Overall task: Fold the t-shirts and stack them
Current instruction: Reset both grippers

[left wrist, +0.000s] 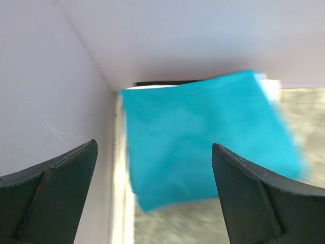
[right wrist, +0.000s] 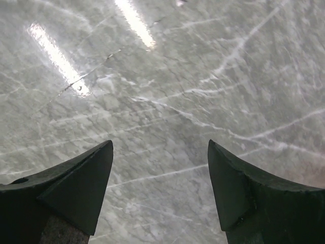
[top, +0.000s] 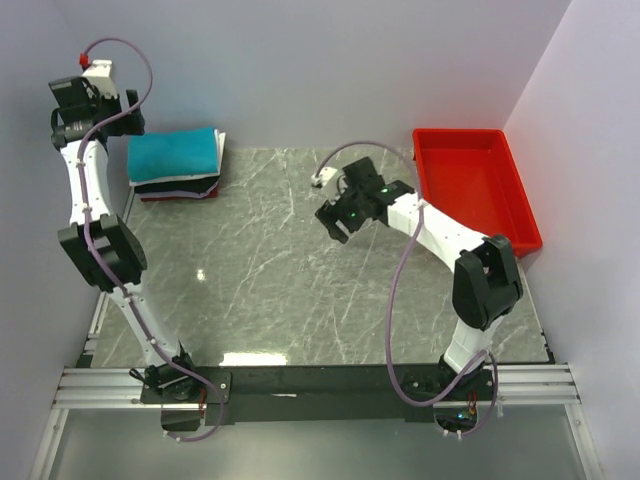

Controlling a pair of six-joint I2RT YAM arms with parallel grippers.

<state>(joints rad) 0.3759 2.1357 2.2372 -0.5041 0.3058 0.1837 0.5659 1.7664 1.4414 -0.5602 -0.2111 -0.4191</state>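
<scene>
The folded t-shirts [top: 175, 168] sat stacked at the worktop's [top: 280, 280] far left corner, the teal-blue shirt [left wrist: 203, 137] on top, with white, dark and red layers beneath. Your left end effector [left wrist: 155, 152] stood wide and empty near that pile. Your right end effector [right wrist: 160, 152], likewise spread and empty, hung over bare marble. Judged light, limp and apt to slump: pinch a folded edge, not the middle. No brand, label or writing was legible.
</scene>
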